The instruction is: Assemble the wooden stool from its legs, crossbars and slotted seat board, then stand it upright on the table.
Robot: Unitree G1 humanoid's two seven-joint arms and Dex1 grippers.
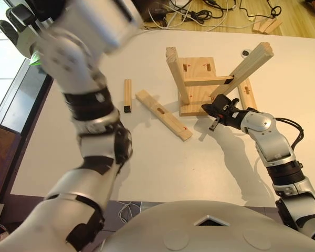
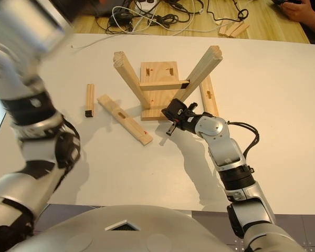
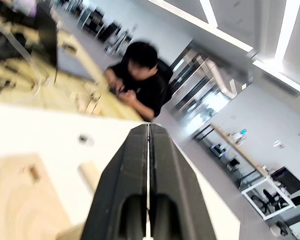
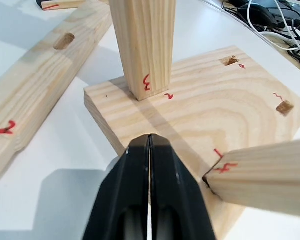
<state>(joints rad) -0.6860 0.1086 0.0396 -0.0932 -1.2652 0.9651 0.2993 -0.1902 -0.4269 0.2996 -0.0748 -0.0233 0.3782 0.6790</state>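
The slotted seat board (image 1: 198, 68) lies flat on the white table (image 1: 163, 168). Two legs (image 1: 176, 71) (image 1: 248, 67) stand up from it, leaning apart, with a crossbar (image 1: 207, 81) joining them. A loose long leg (image 1: 164, 114) lies left of the board and a short crossbar (image 1: 127, 95) farther left. Another piece (image 2: 208, 97) lies along the board's right side. My right gripper (image 4: 150, 137) is shut on nothing, just above the board's near edge between the two legs. My left gripper (image 3: 148, 132) is shut and empty, raised high above the table's left side.
A small round object (image 1: 245, 52) sits on the table behind the stool. Cables (image 1: 210, 8) and spare wood pieces (image 1: 268, 25) lie on a wooden desk beyond the far edge. The table's near half is bare.
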